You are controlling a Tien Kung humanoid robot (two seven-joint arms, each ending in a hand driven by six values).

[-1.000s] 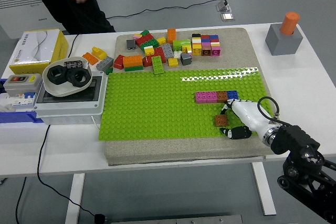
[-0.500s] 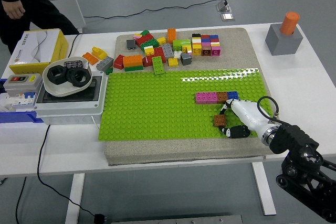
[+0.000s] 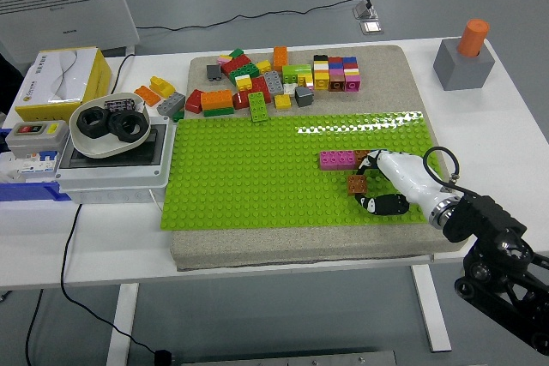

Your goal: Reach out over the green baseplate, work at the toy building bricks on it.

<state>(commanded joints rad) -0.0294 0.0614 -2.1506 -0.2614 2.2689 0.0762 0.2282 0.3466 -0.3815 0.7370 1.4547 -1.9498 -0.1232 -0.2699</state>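
The green baseplate (image 3: 257,169) lies on a beige mat in the middle of the table. On its right part sits a short row of pink, brown and blue bricks (image 3: 340,159). Just below that row, a small brown brick (image 3: 358,184) is held at the fingertips of my right hand (image 3: 371,184). The hand is white with black fingers curled around the brick, and it partly covers the row's right end. Its black arm enters from the lower right corner. My left arm is out of sight.
Several loose bricks (image 3: 274,83) lie on the mat behind the baseplate. A white box with black rings (image 3: 110,126), a yellow carton (image 3: 60,79) and a switch box (image 3: 34,139) stand at the left. A grey block with an orange cylinder (image 3: 466,57) is at the far right.
My right hand has carried the brown brick up toward the pink, brown and blue row. The person at the top left has walked out of view.
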